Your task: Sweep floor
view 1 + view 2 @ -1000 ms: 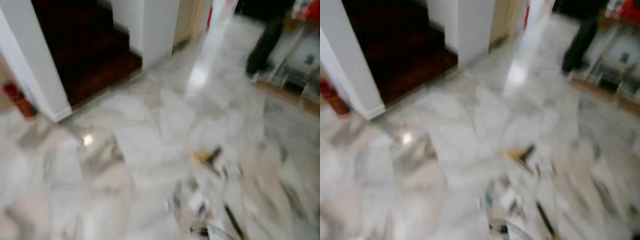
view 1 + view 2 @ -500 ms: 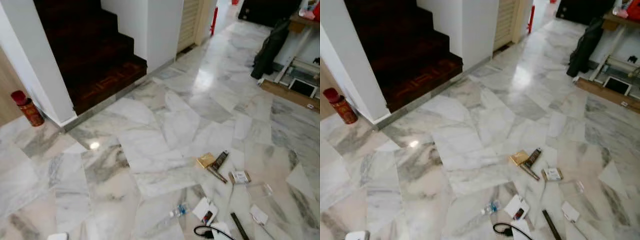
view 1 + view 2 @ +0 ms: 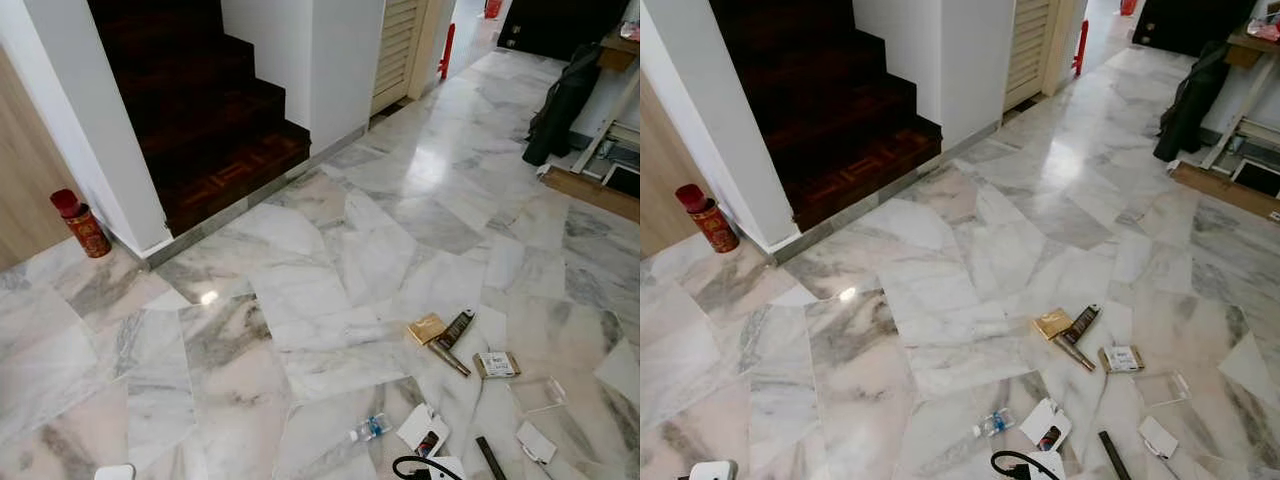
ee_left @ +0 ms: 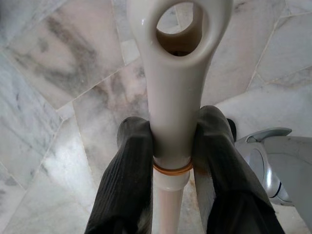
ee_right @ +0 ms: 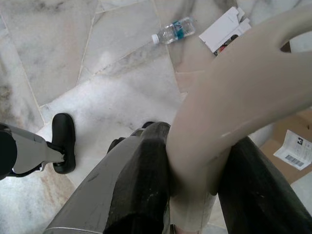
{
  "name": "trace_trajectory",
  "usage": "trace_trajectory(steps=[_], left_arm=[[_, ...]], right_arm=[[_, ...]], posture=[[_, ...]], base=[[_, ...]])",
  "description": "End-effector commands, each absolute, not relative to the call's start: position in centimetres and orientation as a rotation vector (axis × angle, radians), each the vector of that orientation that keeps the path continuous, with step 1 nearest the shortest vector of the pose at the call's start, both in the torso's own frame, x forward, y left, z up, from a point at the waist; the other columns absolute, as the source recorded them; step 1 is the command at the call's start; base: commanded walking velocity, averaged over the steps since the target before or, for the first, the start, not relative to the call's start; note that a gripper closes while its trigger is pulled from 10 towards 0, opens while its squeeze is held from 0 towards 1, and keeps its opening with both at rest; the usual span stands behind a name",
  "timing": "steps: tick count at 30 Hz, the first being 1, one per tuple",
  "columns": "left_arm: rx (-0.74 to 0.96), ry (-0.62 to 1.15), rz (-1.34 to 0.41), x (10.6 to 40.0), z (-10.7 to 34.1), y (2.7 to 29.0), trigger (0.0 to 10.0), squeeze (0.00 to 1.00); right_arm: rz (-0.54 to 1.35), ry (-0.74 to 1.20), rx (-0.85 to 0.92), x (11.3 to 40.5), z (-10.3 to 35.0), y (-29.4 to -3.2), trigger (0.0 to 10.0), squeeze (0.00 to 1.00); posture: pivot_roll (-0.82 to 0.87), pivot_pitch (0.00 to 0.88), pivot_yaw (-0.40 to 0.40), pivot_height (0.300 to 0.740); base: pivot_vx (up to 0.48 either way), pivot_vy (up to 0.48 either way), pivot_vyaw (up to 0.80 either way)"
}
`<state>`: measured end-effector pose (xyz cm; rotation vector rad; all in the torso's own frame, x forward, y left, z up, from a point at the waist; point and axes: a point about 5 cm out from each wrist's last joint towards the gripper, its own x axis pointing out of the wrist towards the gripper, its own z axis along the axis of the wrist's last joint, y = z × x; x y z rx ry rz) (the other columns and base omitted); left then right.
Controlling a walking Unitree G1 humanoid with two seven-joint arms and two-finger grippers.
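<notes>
Gripping a cream plastic handle (image 4: 175, 87) with a hanging hole at its end, the left gripper (image 4: 174, 146) has both black fingers (image 4: 127, 165) pressed against the shaft just above an orange ring. The right gripper (image 5: 192, 170) is likewise clamped on a second cream handle (image 5: 234, 97), a thicker curved one, its fingers (image 5: 146, 170) tight on either side. Which handle belongs to the broom and which to a dustpan cannot be told.

Marble floor (image 3: 300, 300) spreads out ahead, white with grey and pink veining, and litter lies scattered on it to the robot's right front. A small clear water bottle (image 3: 368, 430) lies on its side; whether anything is in it cannot be told. Just beside it is a flattened white carton (image 3: 425, 430). Farther off sit a tan box (image 3: 427, 328), a dark slim pack (image 3: 458, 328) touching a thin stick, a small labelled packet (image 3: 497, 365), a clear plastic lid (image 3: 537, 395) and a white card (image 3: 536, 442). A black cable (image 3: 415, 467) curls at the near edge.

A red canister (image 3: 82, 222) with a red cap stands upright by the white wall (image 3: 100, 130), near the dark wooden stairs (image 3: 200, 110). A dark bag (image 3: 562, 105) leans on the floor at the far right
</notes>
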<state>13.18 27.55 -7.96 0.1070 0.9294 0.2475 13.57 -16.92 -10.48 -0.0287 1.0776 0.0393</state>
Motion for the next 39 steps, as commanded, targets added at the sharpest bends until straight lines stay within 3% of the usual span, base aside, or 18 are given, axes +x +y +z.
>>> trace_trajectory(steps=[1,9,19,39], left_arm=[[0.110,0.917,0.260,13.5,-7.8,27.6,10.0,0.00],[0.101,0.919,0.265,13.1,-8.0,27.4,10.0,0.00],[0.083,0.916,0.265,13.4,-8.0,27.1,10.0,0.00],[0.090,0.926,0.253,13.4,-8.0,27.1,10.0,0.00]], right_arm=[[0.031,1.091,-0.005,13.4,-10.6,-16.7,10.0,0.00],[0.050,1.097,-0.024,13.6,-10.5,-16.6,10.0,0.00],[0.037,1.129,-0.060,12.6,-10.6,-19.0,10.0,0.00],[0.049,1.131,-0.054,12.8,-10.7,-18.3,10.0,0.00]], posture=[[0.06,0.055,-0.005,0.740],[0.05,0.074,-0.008,0.740],[0.06,0.080,-0.007,0.740],[0.06,0.076,-0.001,0.740]], base=[[0.000,0.000,-0.71],[0.000,0.000,-0.80],[0.000,0.000,-0.80],[0.000,0.085,-0.80]])
